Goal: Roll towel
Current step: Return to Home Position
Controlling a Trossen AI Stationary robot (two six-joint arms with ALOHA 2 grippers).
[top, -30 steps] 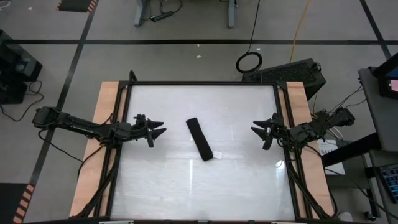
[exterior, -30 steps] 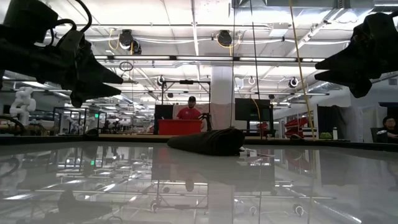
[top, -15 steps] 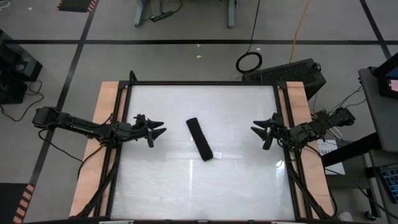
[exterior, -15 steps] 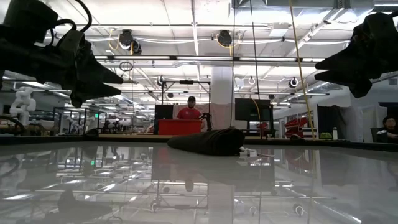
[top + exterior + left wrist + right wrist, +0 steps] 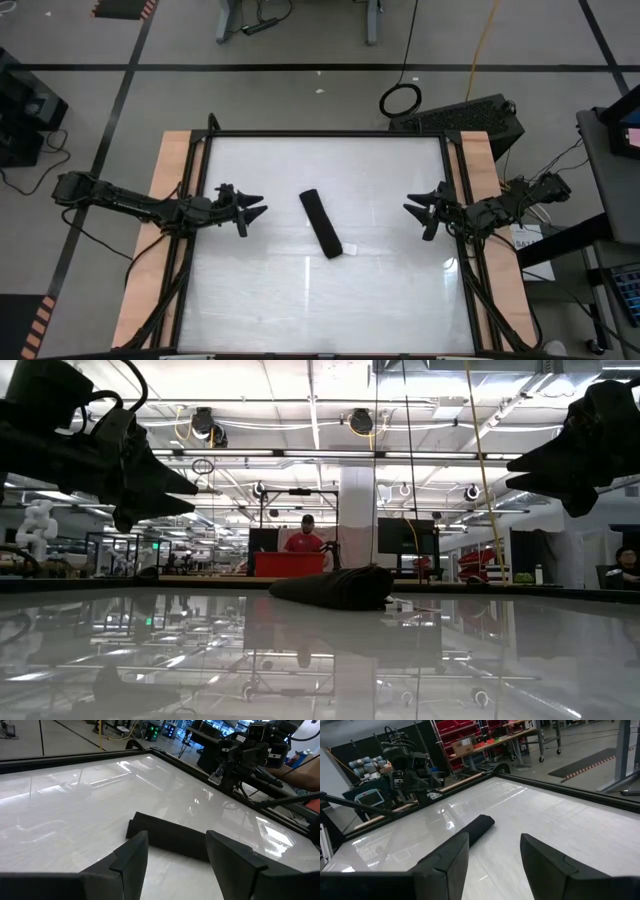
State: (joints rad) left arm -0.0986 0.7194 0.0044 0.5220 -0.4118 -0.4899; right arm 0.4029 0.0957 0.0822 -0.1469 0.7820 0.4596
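Left gripper point(image 5: 257, 205) and right gripper point(image 5: 411, 204) hang empty, fingers spread, at opposite sides of the table point(image 5: 300, 295). Both are well apart from the towel point(image 5: 323, 223), which lies rolled mid-table. Judgement: rolling complete, arms parked clear.

Overhead, table-level and two facing wrist cameras, all sharing the towel point(image 5: 324, 223).

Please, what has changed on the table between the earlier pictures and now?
Nothing has visibly changed. The rolled towel lies at the same place in the middle of the table, and the left tool and the right tool stay open and empty at their sides, apart from it.
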